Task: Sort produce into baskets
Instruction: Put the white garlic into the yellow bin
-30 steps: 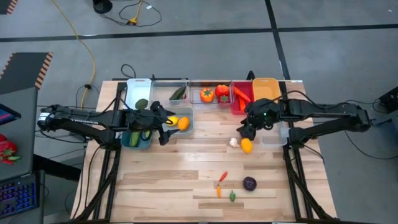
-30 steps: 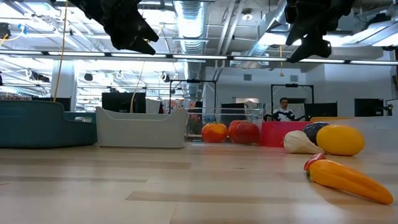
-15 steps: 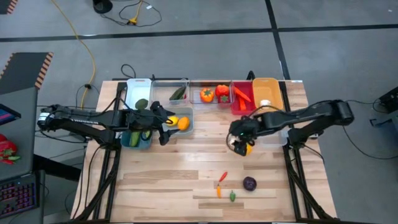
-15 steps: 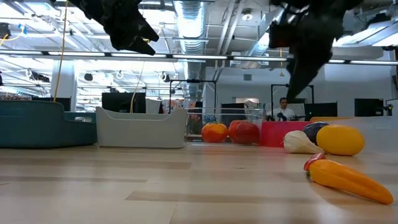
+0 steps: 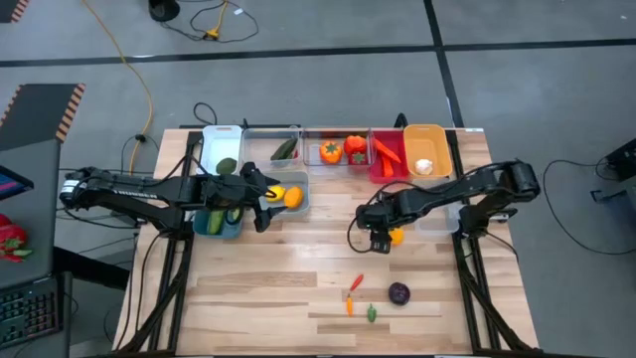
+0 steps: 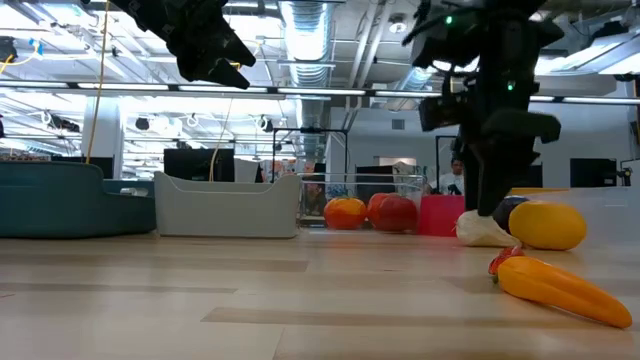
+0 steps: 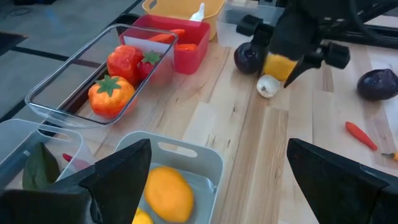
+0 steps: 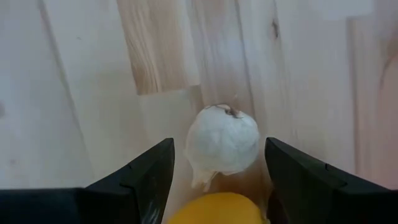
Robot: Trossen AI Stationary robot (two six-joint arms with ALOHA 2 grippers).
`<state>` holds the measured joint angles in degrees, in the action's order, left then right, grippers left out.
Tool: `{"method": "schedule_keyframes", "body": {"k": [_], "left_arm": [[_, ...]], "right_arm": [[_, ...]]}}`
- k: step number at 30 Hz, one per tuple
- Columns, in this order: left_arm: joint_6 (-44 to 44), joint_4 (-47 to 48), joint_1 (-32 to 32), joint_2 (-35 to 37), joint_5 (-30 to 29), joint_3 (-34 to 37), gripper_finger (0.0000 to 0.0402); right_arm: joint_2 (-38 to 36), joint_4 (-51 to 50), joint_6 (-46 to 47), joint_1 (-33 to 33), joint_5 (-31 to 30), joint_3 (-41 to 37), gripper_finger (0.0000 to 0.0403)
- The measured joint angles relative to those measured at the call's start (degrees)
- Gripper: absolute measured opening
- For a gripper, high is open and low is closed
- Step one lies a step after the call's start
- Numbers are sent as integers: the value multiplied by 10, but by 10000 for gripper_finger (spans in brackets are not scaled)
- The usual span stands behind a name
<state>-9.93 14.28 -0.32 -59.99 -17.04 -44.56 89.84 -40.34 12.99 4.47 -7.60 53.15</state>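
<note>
A white garlic [image 8: 222,142] lies on the table beside a yellow lemon [image 5: 397,237], right of centre. My right gripper [image 8: 219,152] points down over the garlic, open, with one finger on either side and a gap at each. In the high view the gripper [image 5: 379,235] hides the garlic. My left gripper [image 7: 217,186] hangs open and holds nothing above the grey-blue basket [image 5: 294,204], which holds lemons [image 7: 168,194]. Two purple balls [image 7: 249,57] [image 5: 398,292], a red chilli [image 5: 356,282] and an orange chilli lie loose on the table.
Along the far edge stand a white basket [image 5: 221,139], two clear baskets [image 5: 270,134] [image 5: 333,134] holding a cucumber and peppers, a red basket [image 5: 379,171] and an orange basket [image 5: 425,134]. A teal basket [image 5: 212,227] sits under the left arm. Bare wood lies at the near left.
My right gripper has come down from beside the red basket toward the near edge and a little left. It has tipped to point down and now straddles the garlic. The garlic and lemon have stayed in place.
</note>
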Motion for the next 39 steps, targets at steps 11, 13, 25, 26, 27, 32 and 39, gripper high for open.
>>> {"method": "schedule_keyframes", "body": {"k": [11, 13, 25, 26, 27, 32, 39], "left_arm": [[0, 3, 0, 0, 0, 0, 364], [0, 3, 0, 0, 0, 0, 364], [0, 3, 0, 0, 0, 0, 364], [0, 3, 0, 0, 0, 0, 364], [0, 3, 0, 0, 0, 0, 364], [0, 3, 0, 0, -1, 0, 364], [-3, 3, 0, 0, -1, 0, 364]], "right_arm": [[70, 4, 0, 0, 0, 1, 258], [70, 5, 0, 0, 0, 1, 237], [4, -10, 0, 0, 1, 0, 108], [-11, -17, 0, -1, 1, 0, 110], [-28, -28, 0, -4, 1, 1, 113], [-112, -93, 1, -37, -38, 13, 127], [-219, -166, 0, -138, -151, 13, 127]]}}
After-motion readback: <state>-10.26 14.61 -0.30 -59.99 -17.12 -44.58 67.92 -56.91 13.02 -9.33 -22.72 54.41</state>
